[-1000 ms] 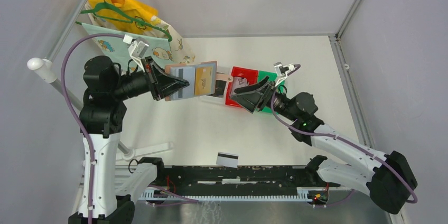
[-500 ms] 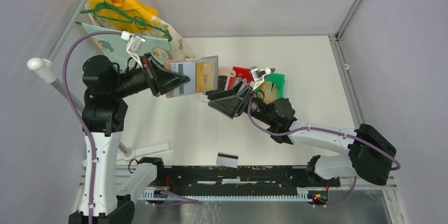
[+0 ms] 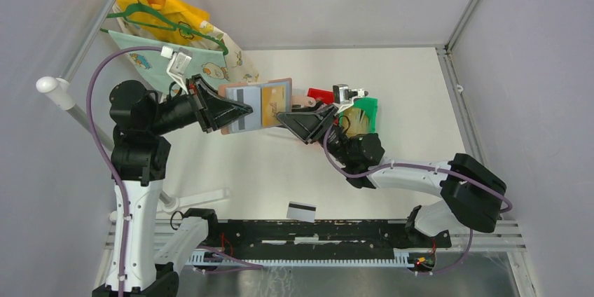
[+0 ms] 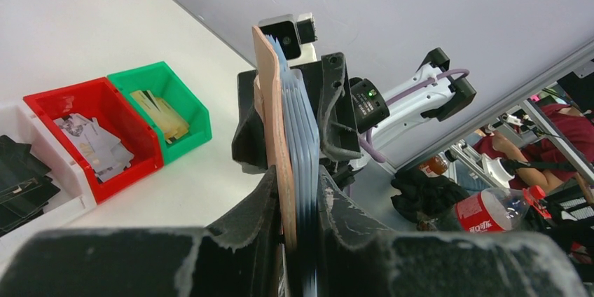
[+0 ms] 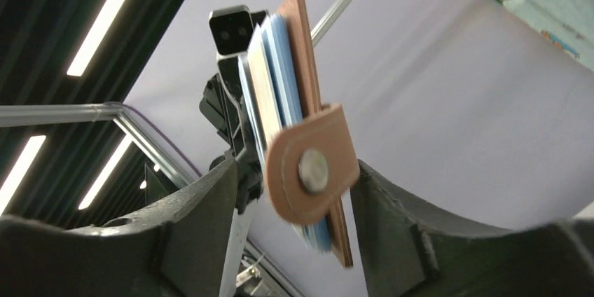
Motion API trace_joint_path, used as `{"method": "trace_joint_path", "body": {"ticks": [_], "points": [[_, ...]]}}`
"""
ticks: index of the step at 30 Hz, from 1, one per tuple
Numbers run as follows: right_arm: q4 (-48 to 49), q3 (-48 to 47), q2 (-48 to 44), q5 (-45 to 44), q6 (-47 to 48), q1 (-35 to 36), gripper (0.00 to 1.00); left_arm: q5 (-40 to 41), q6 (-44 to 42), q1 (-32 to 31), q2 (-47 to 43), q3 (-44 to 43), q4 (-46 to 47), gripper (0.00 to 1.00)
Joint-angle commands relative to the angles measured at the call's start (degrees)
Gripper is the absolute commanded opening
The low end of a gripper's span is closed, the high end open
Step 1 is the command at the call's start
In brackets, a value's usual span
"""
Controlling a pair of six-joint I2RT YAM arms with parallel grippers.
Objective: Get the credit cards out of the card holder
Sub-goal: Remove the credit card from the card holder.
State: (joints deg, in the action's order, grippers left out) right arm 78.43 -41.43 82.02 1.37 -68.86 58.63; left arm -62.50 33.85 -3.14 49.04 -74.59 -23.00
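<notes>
Left gripper (image 3: pixel 237 111) is clamped on the card holder (image 3: pixel 263 104), holding it aloft and flat, pockets exposed for extraction. Right gripper (image 3: pixel 293 119) straddles the free end, jaws apart, gripping nothing (snap tab (image 5: pixel 312 171) sits between them). One white credit card (image 3: pixel 301 211) lies on the table (image 3: pixel 231 171) near the arm bases, well apart from the holder.

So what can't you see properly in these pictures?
- How many credit cards sit in the card holder: both wrist views show it edge-on.
- Writing on those cards: too small in the top view.
- White bin: cut off by the left wrist view's edge; the right pincer mostly covers it from above.
</notes>
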Motion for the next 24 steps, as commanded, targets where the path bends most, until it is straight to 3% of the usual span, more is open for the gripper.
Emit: {"method": "trace_joint_path", "body": {"ticks": [1, 4, 5, 7, 10, 11, 14, 17, 20, 24], "points": [[6.54, -4.18, 1.57, -4.17, -2.30, 0.78, 0.58, -1.48, 3.44, -0.12, -1.17, 0.78, 4.70, 0.02], [7.24, -4.98, 2.37, -3.87, -2.87, 0.82, 0.32, -1.33, 3.06, -0.14, -1.46, 1.10, 4.45, 0.02], [6.95, -4.79, 2.21, -3.69, -2.94, 0.78, 0.19, -1.19, 2.42, -0.16, -1.47, 1.09, 3.90, 0.07], [4.95, -3.60, 0.99, -3.11, -2.30, 0.67, 0.01, -0.95, -1.08, -0.17, -1.36, 0.48, 0.90, 0.40], [-3.03, -2.89, -2.51, 1.35, 1.58, -0.63, 0.00, 2.28, -12.87, -0.16, 0.14, -3.16, -11.04, 0.89], [-6.94, -3.56, -3.44, 4.82, 3.11, -1.62, 0.00, 3.14, -16.81, -0.19, 0.75, -4.57, -14.56, 0.97], [-19.37, -7.91, -4.94, 18.99, 8.59, -5.39, 0.00, 5.92, -28.51, -0.12, 2.52, -9.13, -24.69, 1.00], [-38.72, -14.95, -5.55, 30.26, 21.05, -7.06, 0.00, 9.40, -33.33, -0.17, 2.88, -11.10, -28.41, 1.00], [-59.16, -21.81, -5.28, 34.09, 33.84, -7.05, 0.00, 6.84, -37.67, -0.14, 2.07, -10.73, -28.37, 1.00], [-70.99, -27.63, -4.81, 39.20, 43.68, -7.05, 0.00, 0.26, -44.26, -0.16, 1.29, -8.76, -31.87, 0.96]]}}
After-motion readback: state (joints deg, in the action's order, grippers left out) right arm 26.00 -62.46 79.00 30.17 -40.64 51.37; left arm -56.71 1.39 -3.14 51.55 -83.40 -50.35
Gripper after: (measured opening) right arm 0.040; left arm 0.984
